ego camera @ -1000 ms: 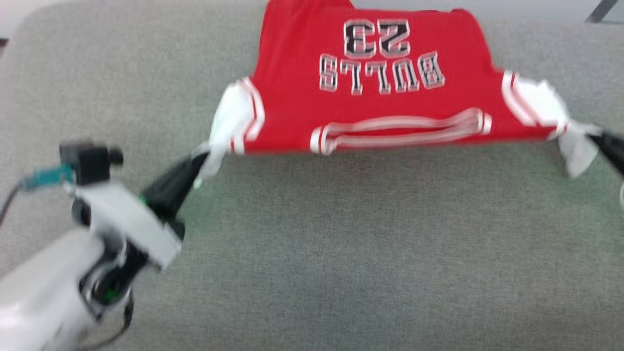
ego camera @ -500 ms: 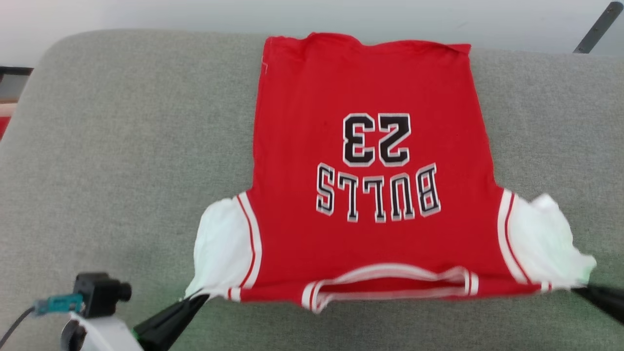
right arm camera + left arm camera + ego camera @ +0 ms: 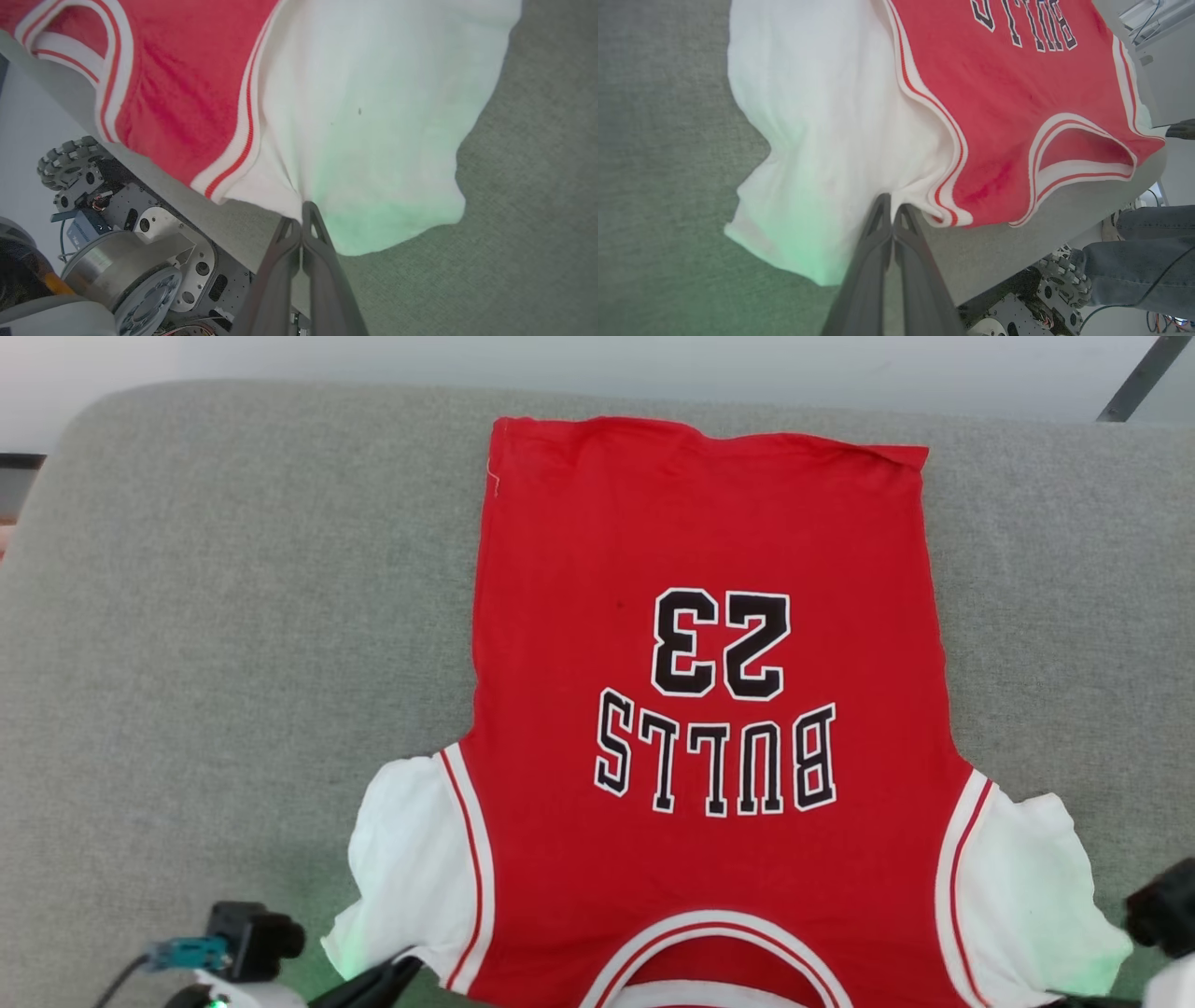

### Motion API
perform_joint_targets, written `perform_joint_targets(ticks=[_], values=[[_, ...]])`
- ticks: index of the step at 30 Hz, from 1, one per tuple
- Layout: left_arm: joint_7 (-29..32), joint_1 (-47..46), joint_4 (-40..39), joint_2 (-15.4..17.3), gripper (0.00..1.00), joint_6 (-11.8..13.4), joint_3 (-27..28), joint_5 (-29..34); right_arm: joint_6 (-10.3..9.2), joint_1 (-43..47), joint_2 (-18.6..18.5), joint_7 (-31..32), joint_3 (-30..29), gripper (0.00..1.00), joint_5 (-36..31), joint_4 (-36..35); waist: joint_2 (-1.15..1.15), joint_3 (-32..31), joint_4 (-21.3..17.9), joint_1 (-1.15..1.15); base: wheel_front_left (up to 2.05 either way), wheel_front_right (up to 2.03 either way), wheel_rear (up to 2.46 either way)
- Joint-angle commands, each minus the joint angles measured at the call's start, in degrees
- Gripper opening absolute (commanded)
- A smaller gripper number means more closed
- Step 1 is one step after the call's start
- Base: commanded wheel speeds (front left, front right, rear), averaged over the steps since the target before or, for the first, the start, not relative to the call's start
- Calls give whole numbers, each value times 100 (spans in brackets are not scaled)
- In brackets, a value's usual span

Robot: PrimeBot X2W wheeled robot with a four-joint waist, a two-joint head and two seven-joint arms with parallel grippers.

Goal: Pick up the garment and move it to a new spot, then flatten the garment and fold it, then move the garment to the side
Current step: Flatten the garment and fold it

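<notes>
1. Nearest the robot, the left gripper (image 3: 892, 210) is clenched on the lower corner of the garment's (image 3: 709, 616) white sleeve on the robot's left (image 3: 817, 140), and the cloth puckers into the pinch.
2. The right gripper (image 3: 303, 212) is clamped the same way on the corner of the opposite sleeve (image 3: 373, 130).
3. Between them, the striped collar (image 3: 1083, 154) sits right at the near edge of the grey tabletop (image 3: 233, 616). Any further pull toward the robot would likely drag the neckline over that edge, and the hanging weight could slide the garment off.
4. Releasing under uneven tension could leave the pinched corners creased. The right-hand sleeve already looks rumpled in the head view, which would spoil a clean fold.
5. Farther out, the red body lies flat with its lettering upside-down to the robot and its hem farthest away. The garment stretches away from both grippers, which hold its two nearest corners.
</notes>
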Motion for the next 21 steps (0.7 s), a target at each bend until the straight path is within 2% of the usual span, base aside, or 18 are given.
perform_joint_targets(ticks=[1, 2, 6, 9, 15, 16, 17, 21], values=[[4, -53, 200, -188, 0, -72, -44, 5, -7, -59, 261, 159, 52, 0, -211, 133, 0, -38, 11, 0, 0, 0, 0], [4, -53, 200, -188, 0, -72, -44, 5, -7, -59, 261, 159, 52, 0, -211, 133, 0, -38, 11, 0, 0, 0, 0], [-31, -199, 817, -647, 0, -10, -73, 149, -8, -183, 723, 356, 163, 0, -629, 441, 0, -40, 97, 0, 0, 0, 0], [-79, -263, 1187, -960, 0, -89, -34, 89, -8, -247, 920, 364, 184, 0, -777, 629, 0, -25, 155, 0, 0, 0, 0], [-96, -307, 1747, -1307, 0, -206, -137, 214, -8, -341, 1004, 298, 470, 0, -934, 939, 0, -20, 188, 0, 0, 0, 0], [-108, -284, 1776, -1346, 0, -243, -128, 194, -8, -368, 1016, 250, 490, 41, -934, 953, 0, -25, 178, 0, 0, 0, 0], [-127, -264, 1794, -1371, 0, -270, -112, 189, -8, -407, 1034, 185, 451, 100, -920, 947, 0, -28, 166, 0, 0, 0, 0], [-203, -198, 1776, -1344, 0, -267, -51, 266, -8, -459, 709, 92, 57, 100, -880, 651, 0, -27, 112, 0, 0, 0, 0]])
